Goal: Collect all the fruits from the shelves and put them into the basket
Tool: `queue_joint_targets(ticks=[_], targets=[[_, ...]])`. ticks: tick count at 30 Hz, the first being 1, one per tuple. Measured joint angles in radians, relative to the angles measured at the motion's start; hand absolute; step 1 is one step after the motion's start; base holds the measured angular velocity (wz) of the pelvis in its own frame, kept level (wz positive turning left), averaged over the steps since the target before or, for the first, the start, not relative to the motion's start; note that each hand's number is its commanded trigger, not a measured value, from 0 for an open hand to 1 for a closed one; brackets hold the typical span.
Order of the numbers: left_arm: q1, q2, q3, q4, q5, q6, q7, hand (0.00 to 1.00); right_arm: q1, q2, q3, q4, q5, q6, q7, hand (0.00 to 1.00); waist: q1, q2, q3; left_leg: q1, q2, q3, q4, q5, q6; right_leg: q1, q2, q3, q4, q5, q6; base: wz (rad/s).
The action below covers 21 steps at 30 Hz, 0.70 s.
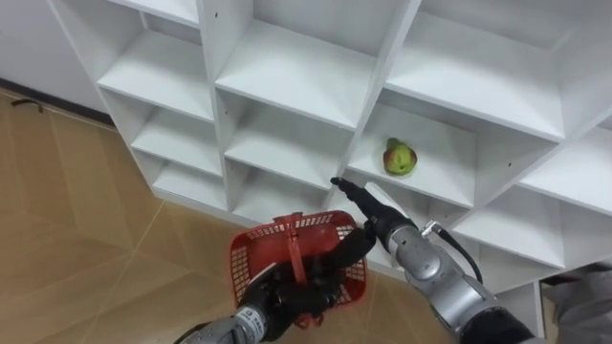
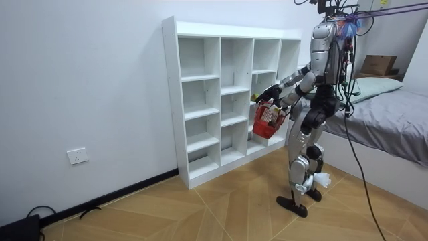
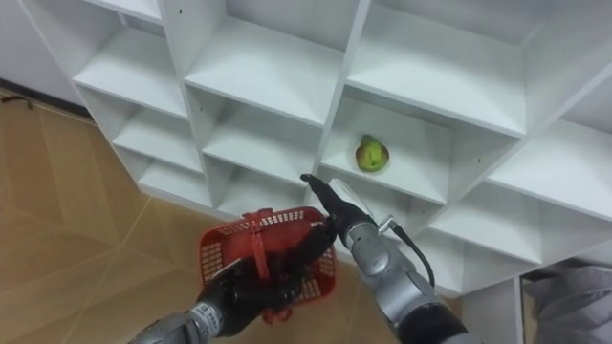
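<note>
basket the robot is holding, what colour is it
Red, with open mesh walls; the basket shows best in the left eye view.

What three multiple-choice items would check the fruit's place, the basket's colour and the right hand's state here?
1. The green fruit lies: A on the floor; B in a compartment of the shelf unit; C on a bed.
2. The basket is: A red; B blue; C white.
3. The right hand is: A curled round the fruit; B reaching with straight fingers, short of the fruit; C hanging at its side.
Answers: 1 B, it sits on a white shelf board; 2 A, its mesh walls are red; 3 B, a gap shows between fingers and fruit.
</note>
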<state>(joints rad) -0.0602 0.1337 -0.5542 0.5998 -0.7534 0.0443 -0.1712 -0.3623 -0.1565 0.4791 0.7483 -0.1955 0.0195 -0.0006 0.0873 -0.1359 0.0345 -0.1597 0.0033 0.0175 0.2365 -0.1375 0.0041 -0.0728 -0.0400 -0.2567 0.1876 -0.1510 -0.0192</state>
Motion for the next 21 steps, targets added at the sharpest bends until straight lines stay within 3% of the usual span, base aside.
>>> queue_joint_targets(ticks=[8, 11, 15, 21], targets=[[-0.006, -0.005, 0.013, -0.004, 0.001, 0.000, -0.016, 1.00, 0.007, -0.014, -0.005, -0.013, 0.027, 0.004, -0.021, 0.00, -0.013, -0.002, -0.0014, 0.013, 0.000, 0.004, 0.000, 0.000, 0.000, 0.013, 0.000, 0.007, -0.001, 0.000, 0.000, 0.00], [-0.003, -0.003, 0.046, -0.038, 0.002, -0.001, -0.015, 1.00, 0.030, -0.025, -0.053, -0.066, 0.029, 0.004, -0.034, 0.00, -0.020, 0.001, -0.0028, 0.014, 0.001, 0.003, -0.001, 0.000, 0.000, 0.016, 0.002, 0.006, -0.003, 0.000, 0.000, 0.00], [-0.002, 0.002, 0.076, -0.061, -0.001, -0.002, -0.015, 1.00, 0.071, -0.047, -0.084, -0.133, 0.078, 0.001, -0.091, 0.00, -0.027, 0.017, -0.0149, 0.057, -0.001, 0.014, -0.020, 0.000, 0.000, 0.044, -0.001, 0.011, -0.004, -0.001, 0.002, -0.07], [0.008, 0.002, 0.105, -0.066, 0.001, -0.003, -0.015, 1.00, 0.133, -0.074, -0.148, -0.207, 0.073, -0.011, -0.121, 0.00, -0.042, 0.027, -0.0251, 0.113, 0.000, 0.035, -0.044, 0.000, 0.000, 0.082, -0.002, 0.034, -0.007, -0.004, 0.004, -0.11]])
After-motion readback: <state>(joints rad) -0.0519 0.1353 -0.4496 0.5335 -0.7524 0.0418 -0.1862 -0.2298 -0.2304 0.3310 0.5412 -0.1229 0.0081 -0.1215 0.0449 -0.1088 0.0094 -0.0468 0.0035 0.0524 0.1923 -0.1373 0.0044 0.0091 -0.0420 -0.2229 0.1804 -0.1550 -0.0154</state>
